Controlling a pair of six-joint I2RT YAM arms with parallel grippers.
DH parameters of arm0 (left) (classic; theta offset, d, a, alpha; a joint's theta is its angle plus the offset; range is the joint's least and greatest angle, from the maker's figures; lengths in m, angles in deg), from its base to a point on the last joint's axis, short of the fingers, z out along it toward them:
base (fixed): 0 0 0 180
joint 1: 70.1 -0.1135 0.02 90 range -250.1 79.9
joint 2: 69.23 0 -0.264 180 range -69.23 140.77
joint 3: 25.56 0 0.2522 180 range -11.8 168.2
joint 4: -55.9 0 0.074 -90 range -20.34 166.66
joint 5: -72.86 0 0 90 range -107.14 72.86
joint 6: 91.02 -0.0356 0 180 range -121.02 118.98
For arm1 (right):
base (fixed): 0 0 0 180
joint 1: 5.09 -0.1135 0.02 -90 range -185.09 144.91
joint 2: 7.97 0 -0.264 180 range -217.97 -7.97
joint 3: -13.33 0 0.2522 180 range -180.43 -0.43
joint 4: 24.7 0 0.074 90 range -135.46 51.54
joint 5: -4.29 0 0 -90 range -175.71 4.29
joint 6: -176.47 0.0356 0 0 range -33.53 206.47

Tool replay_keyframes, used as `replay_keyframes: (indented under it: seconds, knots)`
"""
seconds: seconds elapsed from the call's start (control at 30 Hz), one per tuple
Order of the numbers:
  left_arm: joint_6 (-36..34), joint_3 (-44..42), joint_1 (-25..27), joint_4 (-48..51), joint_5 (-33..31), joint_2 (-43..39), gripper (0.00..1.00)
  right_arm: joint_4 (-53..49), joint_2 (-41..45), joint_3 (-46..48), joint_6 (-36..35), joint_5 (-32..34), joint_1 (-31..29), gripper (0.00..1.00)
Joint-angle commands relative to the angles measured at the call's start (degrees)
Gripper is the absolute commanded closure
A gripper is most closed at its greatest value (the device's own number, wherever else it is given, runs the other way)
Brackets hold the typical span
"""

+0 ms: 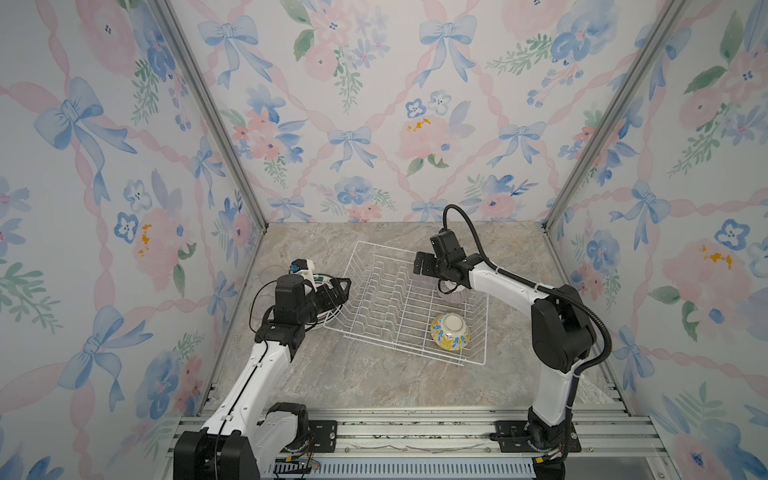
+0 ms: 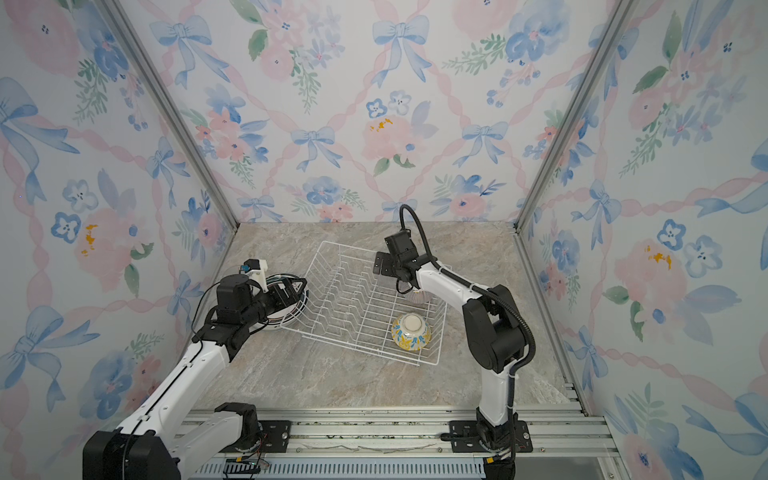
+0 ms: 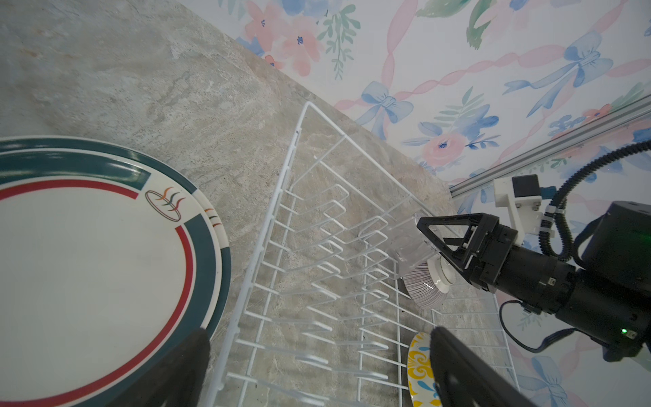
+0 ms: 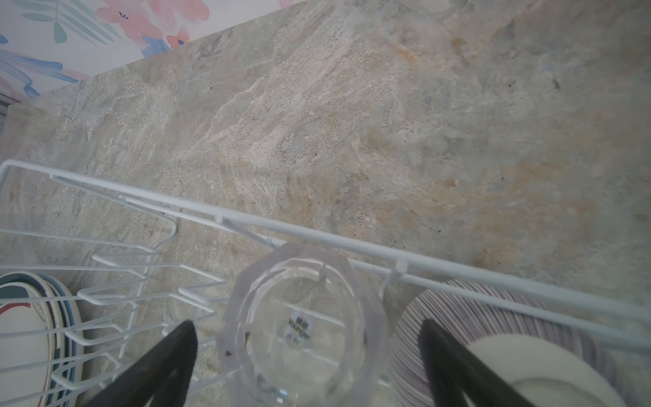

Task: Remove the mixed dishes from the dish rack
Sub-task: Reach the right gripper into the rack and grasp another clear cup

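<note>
One glass cup [image 4: 303, 327], faint in both top views, fills right wrist view

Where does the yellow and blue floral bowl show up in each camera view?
In a top view: the yellow-blue floral bowl sits upside down in the near right corner of the dish rack.
In a top view: same corner of the rack.
Left wrist: only a sliver shows, at the bottom edge.
Right wrist: not in it.
Shared landmark: the white wire dish rack, visible in all four views.
</note>
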Motion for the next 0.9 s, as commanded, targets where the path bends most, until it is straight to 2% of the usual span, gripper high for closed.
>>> replay_keyframes:
  seconds: [0.0, 0.33, 0.77, 0.87]
  knots:
    - [0.8, -0.8, 0.5, -0.9, -0.4, 0.6, 0.02, -1.5, -2.1, -2.3, -0.3, 1.6, -1.0, 0.05]
    - [0.8, -1.7, 0.4, -0.9, -0.7, 1.4, 0.02, -3.4, -4.5, -4.1, 0.7, 3.2, -1.2, 0.2]
    - [-0.3, -1.7, 0.4, 0.5, -2.0, 1.5, 0.02, -5.6, -6.2, -5.8, 0.9, 3.7, -1.2, 0.17]
    - [-0.5, -1.9, 0.4, 0.5, -2.7, 1.2, 0.02, -5.6, -5.9, -5.4, 0.7, 3.3, -1.1, 0.25]
